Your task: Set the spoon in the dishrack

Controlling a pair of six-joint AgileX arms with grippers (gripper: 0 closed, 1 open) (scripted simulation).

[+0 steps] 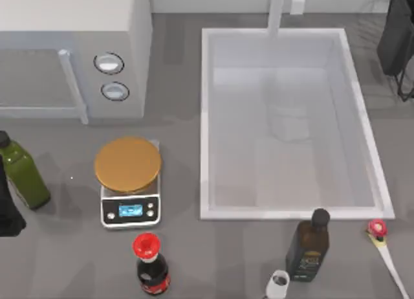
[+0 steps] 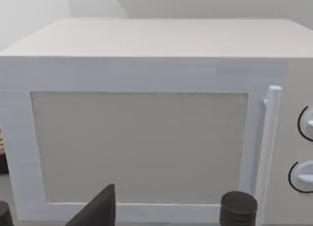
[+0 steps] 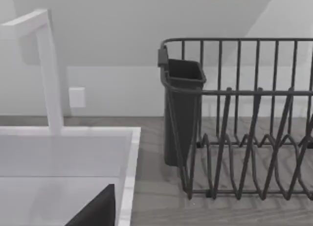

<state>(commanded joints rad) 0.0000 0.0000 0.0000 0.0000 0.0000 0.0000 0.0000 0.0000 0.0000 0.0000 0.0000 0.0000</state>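
Three bottles [image 1: 23,173], one spoon [image 1: 387,250], perhaps one cup [image 1: 278,284].

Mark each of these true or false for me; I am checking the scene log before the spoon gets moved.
1. The spoon lies on the counter near the table's right edge, outside the sink. True.
2. The spoon already rests in the dishrack. False: the rack holds no spoon in the right wrist view.
3. A gold-topped kitchen scale sits left of the sink. True.
4. The red-capped bottle stands inside the sink. False: it stands on the counter below the scale.
5. The microwave door hangs open. False: it is shut.
6. The dark oil bottle stands just left of the spoon. True.
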